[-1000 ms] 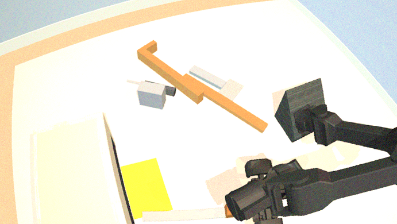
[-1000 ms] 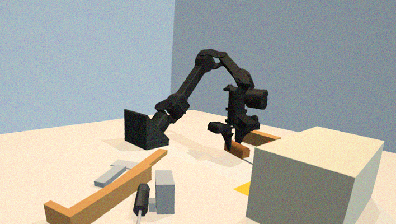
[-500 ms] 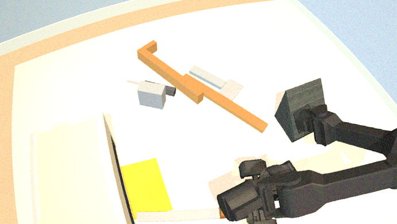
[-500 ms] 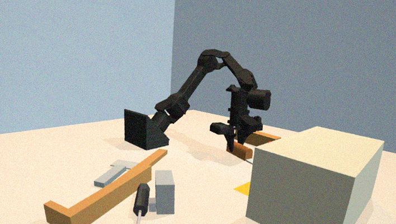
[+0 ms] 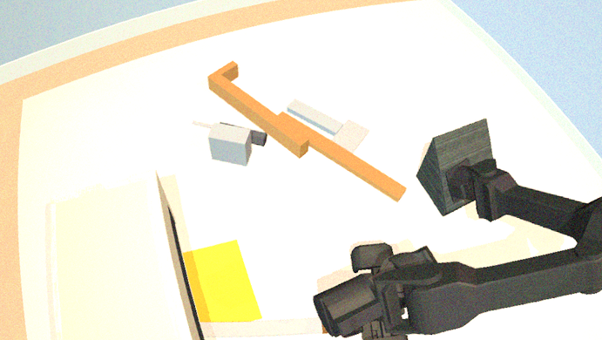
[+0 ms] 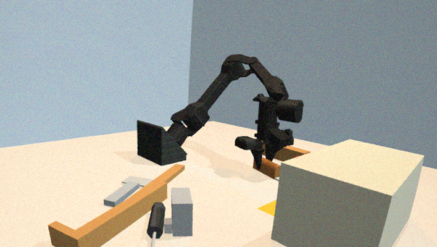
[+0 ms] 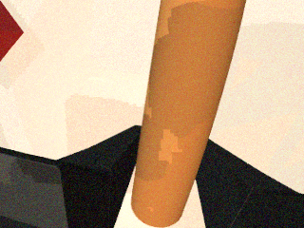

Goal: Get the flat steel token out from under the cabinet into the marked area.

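Orange handle (image 7: 184,102): clamped between the jaws of gripper (image 6: 263,157), near end low on table.
Rod: pale shaft (image 5: 268,327) reaches toward cabinet (image 6: 347,196).
Token: hidden, position cannot be told.
Yellow area (image 5: 224,283): right of cabinet.

My arm arches down beside the cabinet (image 6: 347,196), hand (image 6: 263,158) vertical, clamped on the orange rod (image 7: 190,102).

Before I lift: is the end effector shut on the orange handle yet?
Yes. In the wrist view both dark fingers press the sides of the orange handle, with the end effector down at the table.
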{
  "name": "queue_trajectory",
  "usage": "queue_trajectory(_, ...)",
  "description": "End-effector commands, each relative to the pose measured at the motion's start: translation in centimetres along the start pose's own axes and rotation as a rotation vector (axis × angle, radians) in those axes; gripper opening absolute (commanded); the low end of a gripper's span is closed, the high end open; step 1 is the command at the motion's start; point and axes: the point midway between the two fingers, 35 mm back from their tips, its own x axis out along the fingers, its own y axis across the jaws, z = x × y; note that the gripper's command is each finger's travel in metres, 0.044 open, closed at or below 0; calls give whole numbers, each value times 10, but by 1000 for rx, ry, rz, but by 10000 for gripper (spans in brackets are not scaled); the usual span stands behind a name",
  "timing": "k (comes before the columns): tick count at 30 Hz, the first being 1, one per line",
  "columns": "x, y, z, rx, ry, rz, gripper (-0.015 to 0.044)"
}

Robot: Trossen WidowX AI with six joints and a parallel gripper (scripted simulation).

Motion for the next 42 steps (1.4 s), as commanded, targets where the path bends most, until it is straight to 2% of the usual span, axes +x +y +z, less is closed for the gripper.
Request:
queue_trajectory(1, 0, 0, 4, -3, 1, 1, 0)
queue_trajectory(42, -1, 2, 54, -5, -1, 1, 0)
